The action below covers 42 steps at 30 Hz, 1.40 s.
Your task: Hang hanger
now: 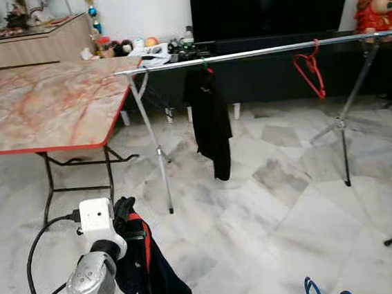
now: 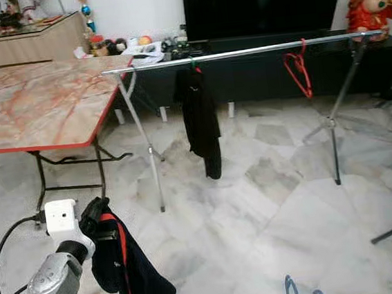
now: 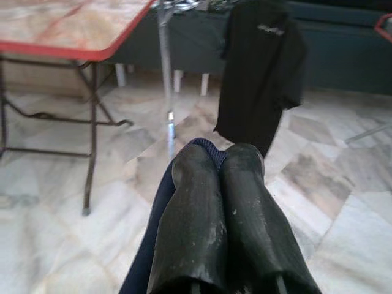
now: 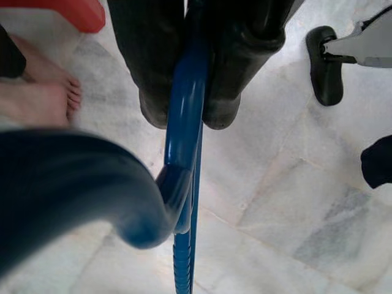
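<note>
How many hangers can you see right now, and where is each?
3. An empty red hanger hangs right of the black shirt, whose hanger barely shows, on the rail. The right gripper holds a blue hanger. The left gripper's garment may hide another.

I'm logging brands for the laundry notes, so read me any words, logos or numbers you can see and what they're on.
Black shirt hanging on the rack rail: a small pale chest print, too blurred to read.
No other text or numbers can be made out.
</note>
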Available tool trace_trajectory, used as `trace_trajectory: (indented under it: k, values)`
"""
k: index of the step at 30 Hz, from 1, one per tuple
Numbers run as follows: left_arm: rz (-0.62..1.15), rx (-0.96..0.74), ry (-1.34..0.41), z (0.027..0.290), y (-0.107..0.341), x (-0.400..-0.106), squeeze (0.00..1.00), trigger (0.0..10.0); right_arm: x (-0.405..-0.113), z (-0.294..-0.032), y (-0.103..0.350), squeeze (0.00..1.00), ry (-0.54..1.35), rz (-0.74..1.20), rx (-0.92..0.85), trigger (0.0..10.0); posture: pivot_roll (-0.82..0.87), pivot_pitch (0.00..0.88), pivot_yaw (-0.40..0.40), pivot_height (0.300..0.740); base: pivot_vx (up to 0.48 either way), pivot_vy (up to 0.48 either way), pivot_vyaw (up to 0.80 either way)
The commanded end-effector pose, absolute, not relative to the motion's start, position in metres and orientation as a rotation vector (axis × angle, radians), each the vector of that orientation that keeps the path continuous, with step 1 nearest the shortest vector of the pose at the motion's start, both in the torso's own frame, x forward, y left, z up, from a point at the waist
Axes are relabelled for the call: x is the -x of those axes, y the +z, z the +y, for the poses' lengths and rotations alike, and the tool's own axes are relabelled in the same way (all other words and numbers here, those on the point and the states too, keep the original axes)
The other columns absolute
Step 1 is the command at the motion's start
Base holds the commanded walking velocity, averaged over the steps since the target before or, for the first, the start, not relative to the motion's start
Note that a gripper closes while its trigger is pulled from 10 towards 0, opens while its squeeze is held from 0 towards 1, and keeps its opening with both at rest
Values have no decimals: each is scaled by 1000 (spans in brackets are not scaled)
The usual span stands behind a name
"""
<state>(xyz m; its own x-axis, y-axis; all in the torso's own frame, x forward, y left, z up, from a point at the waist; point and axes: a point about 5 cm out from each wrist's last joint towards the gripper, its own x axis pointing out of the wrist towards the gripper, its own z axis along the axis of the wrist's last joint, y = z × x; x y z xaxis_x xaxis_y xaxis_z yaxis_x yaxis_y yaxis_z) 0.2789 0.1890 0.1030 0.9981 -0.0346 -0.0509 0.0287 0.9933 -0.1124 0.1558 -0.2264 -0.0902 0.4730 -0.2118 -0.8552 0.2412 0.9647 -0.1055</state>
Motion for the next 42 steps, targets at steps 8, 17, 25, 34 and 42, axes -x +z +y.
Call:
trace_trajectory:
  k: [8, 17, 25, 34, 42]
  values:
    - [16, 72, -31, 190, 110, -282, 0, 10000, -156, -215, -92, 0, -225, 1048, -25, 10000, 192, 0, 47, 740, 0, 480, 0]
    - [8, 79, -18, 190, 109, -282, 0, 10000, -153, -222, -92, 0, -232, 1053, -6, 10000, 214, 0, 18, 740, 0, 480, 0]
    - [3, 76, -15, 189, 107, -283, 0, 10000, -147, -229, -93, 0, -251, 1054, 0, 10000, 197, 0, 5, 740, 0, 480, 0]
    - [10, 69, -7, 193, 103, -284, 0, 10000, -140, -230, -95, 0, -260, 1060, -24, 10000, 167, 0, 4, 740, 0, 480, 0]
    - [18, 67, -9, 193, 99, -284, 0, 10000, -134, -231, -97, 0, -262, 1075, -32, 10000, 144, 0, 10, 740, 0, 480, 0]
